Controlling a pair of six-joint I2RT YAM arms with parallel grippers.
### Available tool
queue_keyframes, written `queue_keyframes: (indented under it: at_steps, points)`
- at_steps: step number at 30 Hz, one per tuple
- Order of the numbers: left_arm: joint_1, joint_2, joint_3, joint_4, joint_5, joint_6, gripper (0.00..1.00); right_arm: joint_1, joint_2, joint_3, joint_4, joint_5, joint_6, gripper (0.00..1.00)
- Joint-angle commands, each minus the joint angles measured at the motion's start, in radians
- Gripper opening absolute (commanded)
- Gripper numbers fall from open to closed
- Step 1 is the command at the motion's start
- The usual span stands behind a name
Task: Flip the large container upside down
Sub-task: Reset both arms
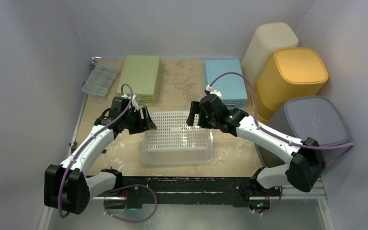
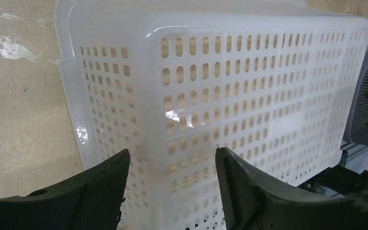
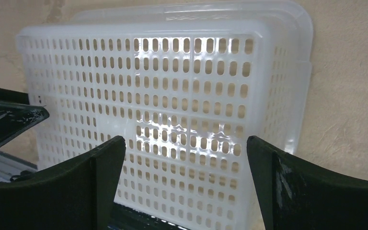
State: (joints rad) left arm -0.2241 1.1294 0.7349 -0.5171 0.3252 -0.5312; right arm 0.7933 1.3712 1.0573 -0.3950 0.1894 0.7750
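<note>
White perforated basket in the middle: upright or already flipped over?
Upside down. The white perforated basket has its slotted base facing up and its wider rim down on the table.

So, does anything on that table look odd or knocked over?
Only the white slotted basket in the middle: it lies bottom-up, rim down on the table, whose surface looks scuffed and blotchy. Nothing looks spilled or broken.
</note>
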Motion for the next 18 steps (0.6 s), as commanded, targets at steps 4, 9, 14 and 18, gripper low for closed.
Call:
queue_keyframes:
  at_steps: [4, 9, 14, 18]
  points:
    - [-0.010, -0.005, 0.018, 0.068, 0.086, -0.009, 0.65, 0.009, -0.033, -0.088, 0.099, -0.115, 0.055, 0.99]
    - [-0.009, -0.012, 0.027, 0.046, 0.065, 0.007, 0.65, 0.009, -0.043, -0.098, 0.094, -0.118, 0.053, 0.99]
    - [-0.009, -0.042, 0.066, -0.006, -0.026, 0.019, 0.66, 0.009, -0.059, -0.036, 0.029, -0.049, 0.022, 0.99]
    - [-0.010, -0.096, 0.119, -0.052, -0.154, 0.019, 0.73, 0.009, -0.088, 0.027, -0.018, 0.031, -0.026, 0.98]
